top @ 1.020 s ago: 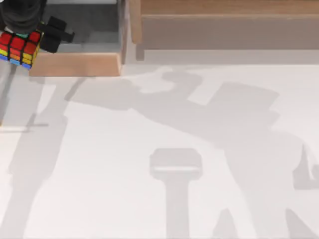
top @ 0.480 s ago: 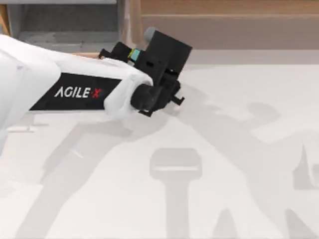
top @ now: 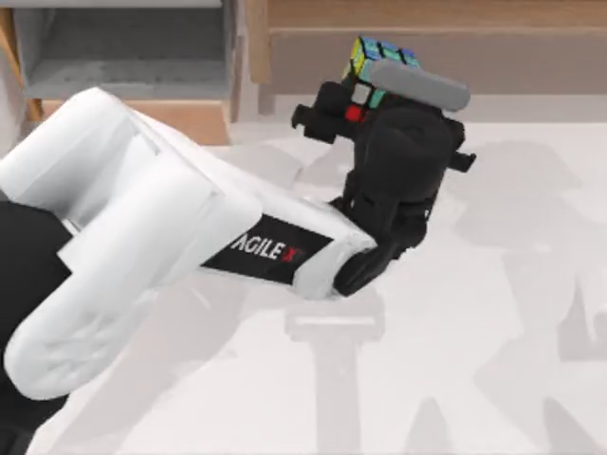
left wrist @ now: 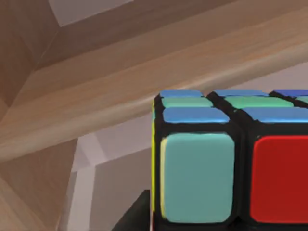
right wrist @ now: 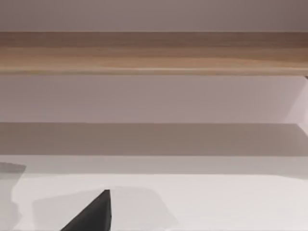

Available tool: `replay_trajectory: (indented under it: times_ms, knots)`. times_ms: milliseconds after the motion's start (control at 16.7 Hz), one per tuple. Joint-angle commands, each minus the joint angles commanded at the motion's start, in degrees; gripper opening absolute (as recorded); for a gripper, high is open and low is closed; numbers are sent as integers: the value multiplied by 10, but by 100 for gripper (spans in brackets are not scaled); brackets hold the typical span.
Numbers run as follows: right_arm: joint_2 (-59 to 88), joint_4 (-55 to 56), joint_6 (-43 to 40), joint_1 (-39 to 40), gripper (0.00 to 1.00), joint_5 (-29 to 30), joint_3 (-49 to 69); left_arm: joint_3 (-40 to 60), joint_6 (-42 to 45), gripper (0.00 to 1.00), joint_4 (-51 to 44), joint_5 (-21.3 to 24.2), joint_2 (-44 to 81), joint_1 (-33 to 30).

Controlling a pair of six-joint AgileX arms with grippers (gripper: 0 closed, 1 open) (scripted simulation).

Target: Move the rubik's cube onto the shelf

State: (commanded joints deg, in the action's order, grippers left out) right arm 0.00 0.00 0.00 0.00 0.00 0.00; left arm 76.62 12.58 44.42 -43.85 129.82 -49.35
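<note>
While clamped on the rubik's cube (top: 377,59), left end effector (top: 379,81) sits at the far edge of the tabletop (top: 493,313), right in front of the shelf (top: 436,13). Cube is carried in the air, at the grey-brown front panel and not yet over the ledge, likely so it clears the edge before set-down. Left wrist view has the cube (left wrist: 231,159) close up with the shelf (left wrist: 144,72) edge beyond. Wooden box (top: 123,57) lies at far left. Right end effector (right wrist: 91,214) is parked facing the shelf (right wrist: 154,53); its opening: cannot tell.
</note>
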Motion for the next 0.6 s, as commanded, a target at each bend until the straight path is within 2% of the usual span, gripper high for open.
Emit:
replay_trajectory:
  times_ms: [300, 600]
  knots:
    - [0, 0, 0, 0, 100, 0, 0, 61, 11, 0, 204, -14, 62, -9]
    - [0, 0, 0, 0, 100, 0, 0, 89, 15, 0, 273, -16, 89, -5]
